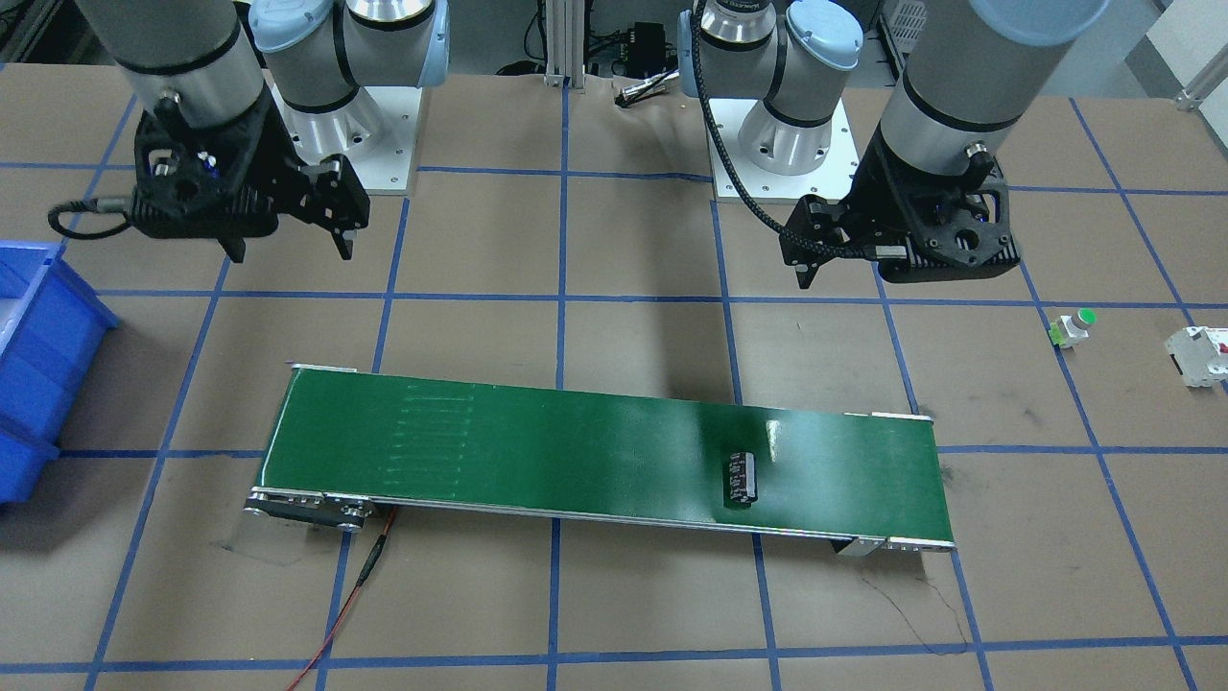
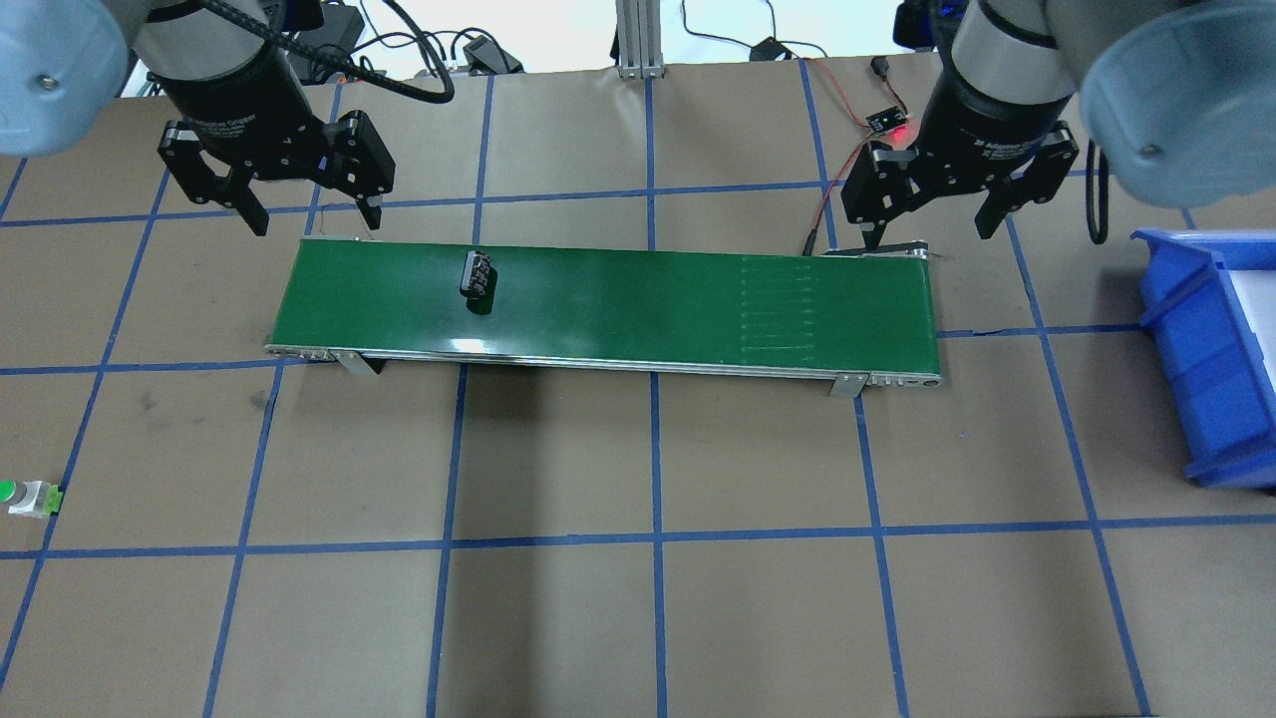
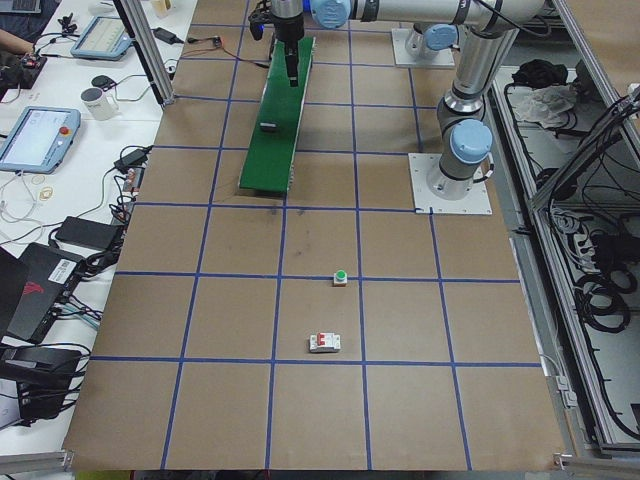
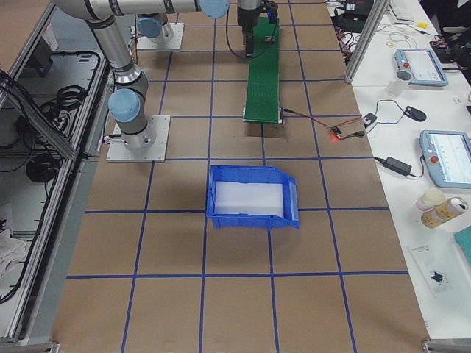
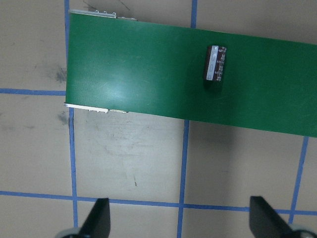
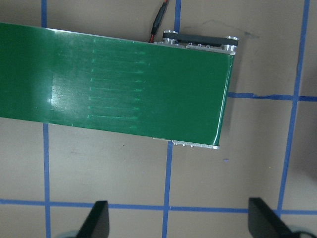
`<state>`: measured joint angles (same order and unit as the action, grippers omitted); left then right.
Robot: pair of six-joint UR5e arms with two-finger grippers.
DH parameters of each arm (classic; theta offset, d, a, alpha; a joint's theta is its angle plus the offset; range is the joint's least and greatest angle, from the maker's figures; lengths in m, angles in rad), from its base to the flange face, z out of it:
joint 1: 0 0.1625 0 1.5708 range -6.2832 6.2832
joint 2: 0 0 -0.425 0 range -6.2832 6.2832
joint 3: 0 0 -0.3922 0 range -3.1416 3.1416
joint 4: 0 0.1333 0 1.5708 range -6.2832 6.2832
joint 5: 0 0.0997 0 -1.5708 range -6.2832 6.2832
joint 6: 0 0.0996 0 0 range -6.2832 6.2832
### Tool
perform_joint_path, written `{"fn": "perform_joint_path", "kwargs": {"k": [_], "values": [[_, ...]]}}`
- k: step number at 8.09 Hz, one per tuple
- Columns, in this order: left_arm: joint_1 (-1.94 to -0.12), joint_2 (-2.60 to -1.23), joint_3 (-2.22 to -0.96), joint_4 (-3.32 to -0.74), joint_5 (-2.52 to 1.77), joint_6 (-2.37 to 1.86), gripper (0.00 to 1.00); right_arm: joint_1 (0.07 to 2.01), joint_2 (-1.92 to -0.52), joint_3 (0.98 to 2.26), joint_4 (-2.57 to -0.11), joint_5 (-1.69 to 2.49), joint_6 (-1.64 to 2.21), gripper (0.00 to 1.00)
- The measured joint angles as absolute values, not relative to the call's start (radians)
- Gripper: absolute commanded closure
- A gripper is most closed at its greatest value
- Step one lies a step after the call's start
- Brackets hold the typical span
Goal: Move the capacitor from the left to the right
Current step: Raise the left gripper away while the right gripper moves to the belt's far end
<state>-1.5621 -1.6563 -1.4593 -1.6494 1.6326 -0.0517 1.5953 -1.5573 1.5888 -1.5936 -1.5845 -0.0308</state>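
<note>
The capacitor (image 2: 476,273), a small dark stubby part with silvery markings, lies on the green conveyor belt (image 2: 618,299) near its left end. It also shows in the front view as the capacitor (image 1: 740,477) and in the left wrist view as the capacitor (image 5: 216,63). My left gripper (image 2: 317,214) hangs open above the belt's far left corner, with nothing between its fingers (image 5: 99,220). At the belt's far right end my right gripper (image 2: 929,231) is also open and holds nothing. The right wrist view shows only the belt end (image 6: 148,89).
A blue bin (image 2: 1211,359) stands on the table to the right of the belt. At the far left lie a small white part with a green cap (image 2: 25,496) and a white breaker (image 1: 1199,355). A red wire (image 1: 355,595) runs from the belt's right end.
</note>
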Motion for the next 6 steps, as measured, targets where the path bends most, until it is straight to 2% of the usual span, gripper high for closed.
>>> {"fn": "perform_joint_path", "kwargs": {"k": [2, 4, 6], "values": [[-1.561, -1.644, -1.458, -1.657, 1.589, -0.047, 0.0, 1.59, -1.473, 1.638, -1.674, -1.554, -0.03, 0.0], [-1.563, -1.634, -1.459, -1.665, 1.547, -0.046, 0.0, 1.535, -1.443, 1.77, -1.85, -1.453, -0.074, 0.05], [-1.561, -1.633, -1.465, -1.682, 1.535, -0.047, 0.0, 1.463, -1.412, 1.836, -1.928, -1.373, -0.154, 0.04]]}}
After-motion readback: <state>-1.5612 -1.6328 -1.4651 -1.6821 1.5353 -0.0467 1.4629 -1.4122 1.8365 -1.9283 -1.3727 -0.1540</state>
